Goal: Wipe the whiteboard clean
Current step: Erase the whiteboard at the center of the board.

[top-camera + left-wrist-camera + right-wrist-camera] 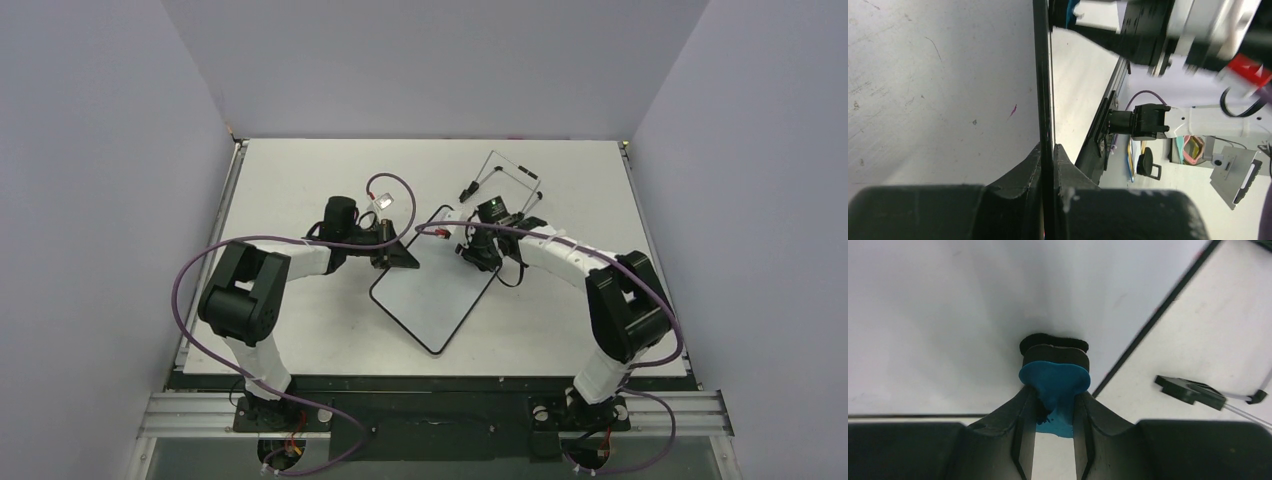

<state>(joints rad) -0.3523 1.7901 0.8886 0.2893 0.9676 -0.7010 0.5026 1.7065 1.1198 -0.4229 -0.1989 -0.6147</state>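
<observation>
Seen from above, the whiteboard (430, 295) sits angled at mid-table (300, 180), blank white inside a thin black rim. My left pincer (397, 252) pinches its left edge; only my left wrist view shows that rim edge-on. My right pincer (1054, 400) pinches a blue, bone-shaped eraser (1054, 380), its black pad on the board.

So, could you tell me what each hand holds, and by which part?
Left hand: whiteboard, by its rim. Right hand: blue eraser, by its blue body.
</observation>
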